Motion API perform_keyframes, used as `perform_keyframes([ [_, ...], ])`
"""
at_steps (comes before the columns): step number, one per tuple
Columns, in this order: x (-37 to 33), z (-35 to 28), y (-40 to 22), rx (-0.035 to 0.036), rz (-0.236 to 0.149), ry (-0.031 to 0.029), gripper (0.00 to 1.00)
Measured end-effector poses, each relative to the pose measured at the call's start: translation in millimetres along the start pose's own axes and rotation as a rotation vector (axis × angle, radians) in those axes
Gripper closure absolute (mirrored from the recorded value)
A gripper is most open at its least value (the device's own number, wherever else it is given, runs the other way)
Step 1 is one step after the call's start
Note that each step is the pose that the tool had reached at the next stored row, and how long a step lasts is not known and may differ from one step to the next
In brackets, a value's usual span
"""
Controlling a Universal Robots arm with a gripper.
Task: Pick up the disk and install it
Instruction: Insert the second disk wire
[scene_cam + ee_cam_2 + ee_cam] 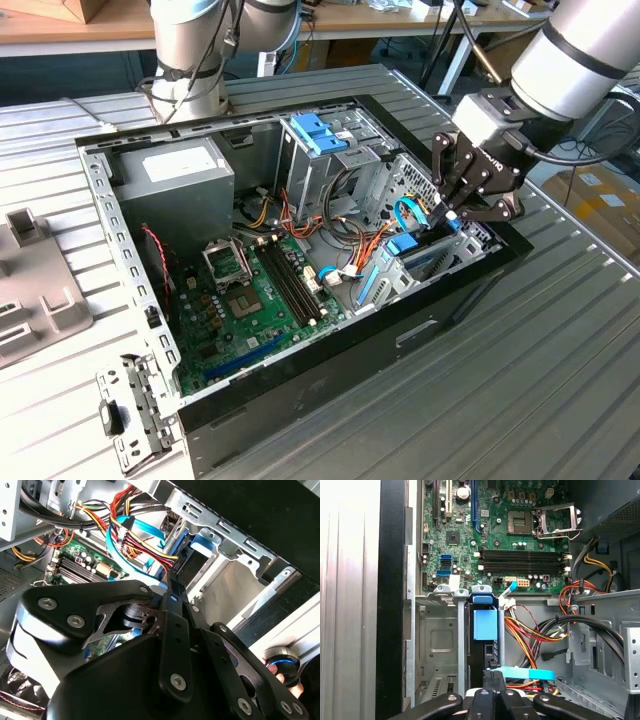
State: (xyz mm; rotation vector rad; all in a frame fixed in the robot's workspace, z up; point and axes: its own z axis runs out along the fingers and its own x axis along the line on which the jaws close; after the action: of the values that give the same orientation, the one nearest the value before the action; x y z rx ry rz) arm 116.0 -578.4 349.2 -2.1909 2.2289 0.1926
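One disk [485, 630] upright in its bay slot, one end effector [492, 676] clenched just beside its rear edge.

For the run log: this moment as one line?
hand: over drive cage | disk: in cage slot | case: open

You have an open computer case [300, 380] lying on the ribbed metal table [560, 380]. Inside it, the green motherboard [250, 300] sits beside the grey power supply box [175, 180], with red, yellow and orange wiring [530, 630] bundled near the metal drive cage [437, 645]. A grey bracket [135, 415] lies on the table just outside the case.
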Motion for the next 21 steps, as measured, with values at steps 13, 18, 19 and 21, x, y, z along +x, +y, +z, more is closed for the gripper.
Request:
perform_keyframes([
  [13, 2.8, 4.3, -0.4, -0.0015, 0.0, 0.0, 0.89],
  [18, 2.3, -1.8, -1.0, -0.0015, 0.0, -0.0001, 0.89],
  [19, 2.2, -2.8, -1.8, -0.0015, 0.0, -0.0002, 0.89],
  [21, 1.7, -6.6, -5.5, -0.0016, 0.0, 0.0, 0.89],
])
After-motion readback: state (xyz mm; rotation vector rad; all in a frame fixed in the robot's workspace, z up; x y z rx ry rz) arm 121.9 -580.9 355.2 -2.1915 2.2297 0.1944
